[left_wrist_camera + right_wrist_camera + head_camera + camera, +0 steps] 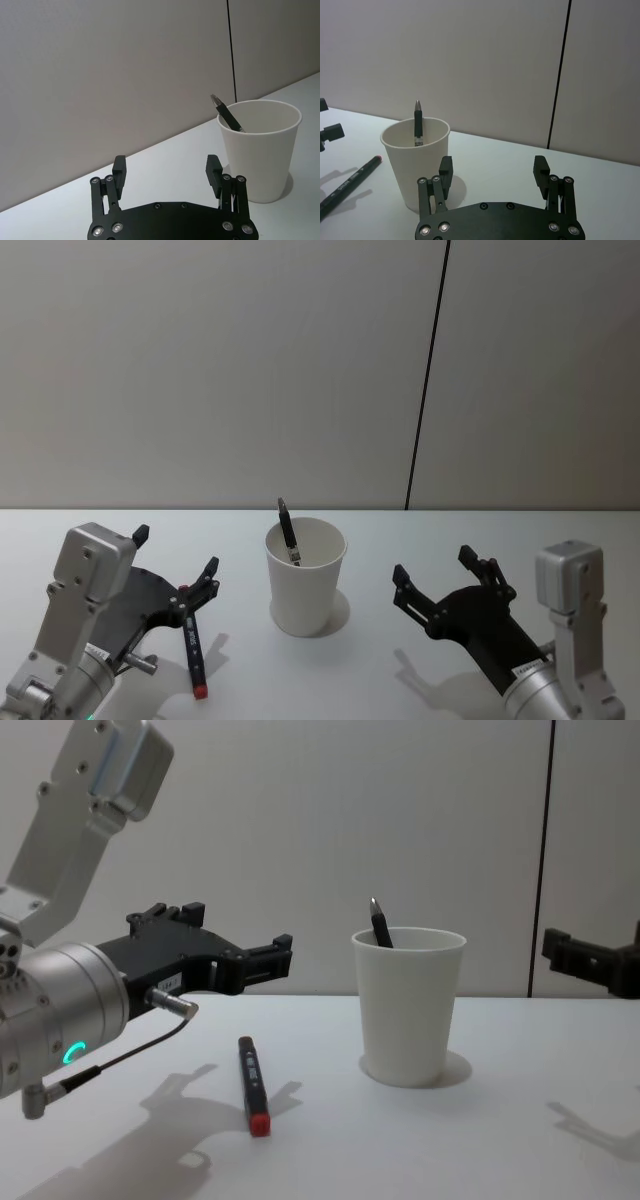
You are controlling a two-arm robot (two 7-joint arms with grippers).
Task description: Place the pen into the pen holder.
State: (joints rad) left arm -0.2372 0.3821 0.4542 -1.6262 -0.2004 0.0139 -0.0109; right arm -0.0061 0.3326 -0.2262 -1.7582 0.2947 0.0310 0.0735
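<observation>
The pen holder (305,578) (260,150) (415,167) (408,1010) is a white paper cup standing upright mid-table. A black pen (288,532) (227,114) (418,122) (381,925) leans inside it, its tip above the rim. A second black pen with a red end (195,645) (350,182) (253,1082) lies flat on the table to the cup's left. My left gripper (177,551) (166,165) (225,935) hovers open and empty above that lying pen. To the cup's right, my right gripper (433,566) (493,164) (598,945) is open and empty above the table.
The white table (350,680) runs back to a grey wall with a dark vertical seam (428,370). There is bare table in front of the cup and between the cup and each gripper.
</observation>
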